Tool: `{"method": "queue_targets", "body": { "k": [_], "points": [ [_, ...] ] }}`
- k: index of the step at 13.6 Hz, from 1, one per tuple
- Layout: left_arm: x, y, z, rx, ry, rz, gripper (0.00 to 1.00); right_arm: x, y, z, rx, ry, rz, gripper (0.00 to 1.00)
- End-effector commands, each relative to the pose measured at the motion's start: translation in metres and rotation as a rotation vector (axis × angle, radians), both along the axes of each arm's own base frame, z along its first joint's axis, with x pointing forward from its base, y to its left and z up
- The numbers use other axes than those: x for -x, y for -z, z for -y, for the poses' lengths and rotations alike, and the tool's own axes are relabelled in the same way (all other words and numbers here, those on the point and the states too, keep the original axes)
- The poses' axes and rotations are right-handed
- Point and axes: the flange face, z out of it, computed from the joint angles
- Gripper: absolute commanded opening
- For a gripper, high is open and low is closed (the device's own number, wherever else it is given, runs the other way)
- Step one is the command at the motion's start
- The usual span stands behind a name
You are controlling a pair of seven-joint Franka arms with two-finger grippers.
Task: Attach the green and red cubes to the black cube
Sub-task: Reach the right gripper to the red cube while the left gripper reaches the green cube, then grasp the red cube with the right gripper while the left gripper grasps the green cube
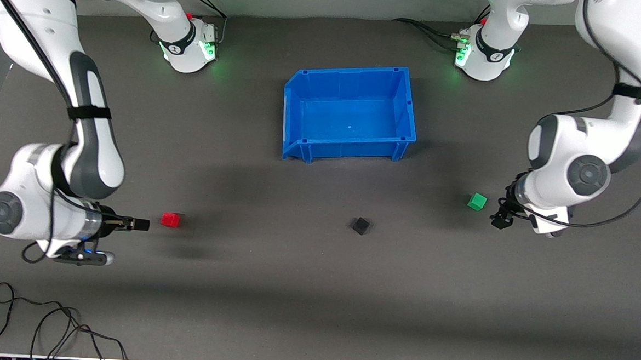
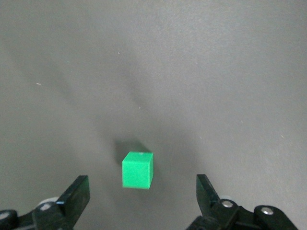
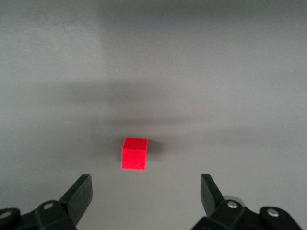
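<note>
We find the green cube [image 1: 477, 201] resting on the mat [image 1: 271, 287] toward the left arm's end of the table, with the left gripper [image 1: 501, 219] just beside it and not touching. In the left wrist view the cube [image 2: 137, 169] sits ahead of the spread fingers [image 2: 76, 196], roughly centred between them; the jaws stand wide and hold nothing.

The red cube [image 1: 170, 220] lies on the mat toward the right arm's end. The right gripper [image 1: 138, 224] is just beside it, apart from it. The right wrist view shows the cube [image 3: 134, 153] ahead of the fingers [image 3: 79, 194], slightly off centre; these jaws also stand wide and empty.

The black cube [image 1: 360, 225] sits alone between the two coloured cubes, near the middle of the table and well apart from both. A blue bin [image 1: 300, 146] stands farther from the front camera than all three cubes.

In our judgement each arm is lined up on its own cube so that a short advance would bring the cube between the fingers before closing. No cube is yet gripped and none is attached, so the task stands at its opening step. The black cube appears to be left in the middle as the meeting point for both arms. We note a risk: a small cube may be nudged by one finger if the approach is off centre, most likely on the red side.
</note>
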Motion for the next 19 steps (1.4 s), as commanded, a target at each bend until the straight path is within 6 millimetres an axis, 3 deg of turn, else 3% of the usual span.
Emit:
{"method": "queue_targets", "body": {
  "k": [1, 3, 7, 11, 12, 15, 19],
  "points": [
    [0.034, 0.039, -0.001, -0.001, -0.058, 0.03, 0.99, -0.005, 0.036, -0.007, -0.032, 0.048, -0.022, 1.0],
    [0.044, 0.049, -0.003, -0.002, -0.062, 0.024, 0.99, -0.004, 0.059, -0.009, -0.091, 0.103, -0.048, 1.0],
    [0.041, 0.077, -0.001, 0.007, -0.094, 0.065, 0.96, 0.0, 0.097, -0.01, -0.079, 0.118, -0.031, 1.0],
    [0.036, 0.091, 0.013, 0.012, -0.121, 0.094, 0.92, 0.01, 0.118, -0.02, -0.067, 0.133, -0.04, 1.0],
    [0.037, 0.093, 0.014, 0.012, -0.118, 0.092, 0.86, 0.013, 0.121, -0.028, -0.065, 0.126, -0.044, 1.0],
    [0.039, 0.093, 0.02, 0.006, -0.08, 0.078, 0.34, 0.018, 0.126, -0.027, -0.062, 0.125, -0.058, 1.0],
    [0.035, 0.087, 0.015, 0.006, -0.054, 0.087, 0.25, 0.02, 0.126, -0.021, -0.059, 0.131, -0.059, 1.0]
  ]
}}
